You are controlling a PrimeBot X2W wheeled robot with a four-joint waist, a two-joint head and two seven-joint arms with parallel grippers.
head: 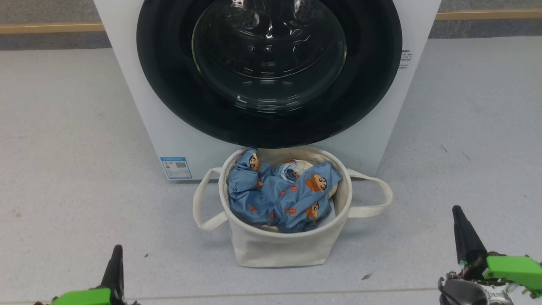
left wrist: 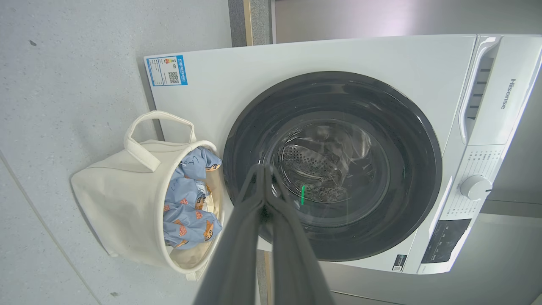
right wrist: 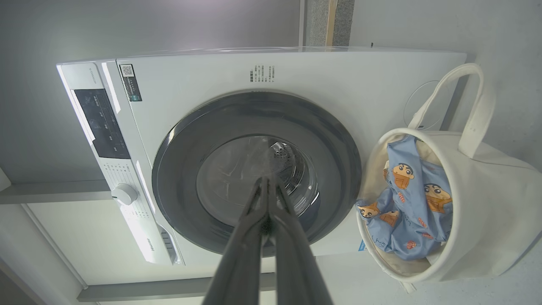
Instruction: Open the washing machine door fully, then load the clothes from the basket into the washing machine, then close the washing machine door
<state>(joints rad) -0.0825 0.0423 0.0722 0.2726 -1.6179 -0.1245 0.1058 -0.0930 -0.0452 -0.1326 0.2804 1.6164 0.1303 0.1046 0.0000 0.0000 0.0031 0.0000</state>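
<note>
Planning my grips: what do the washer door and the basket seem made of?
The washing machine door: glossy black rim, probably plastic, around a clear bulging bowl that looks like glass, with sharp reflections. The basket: matte cream cloth, likely canvas; its soft wall creases and its looped handles droop.

The pale grey speckled floor [head: 63, 148] spreads ahead of my jaws. On it stands the basket [head: 279, 248], ahead and between them, with the washing machine [head: 169, 140] just behind.
</note>
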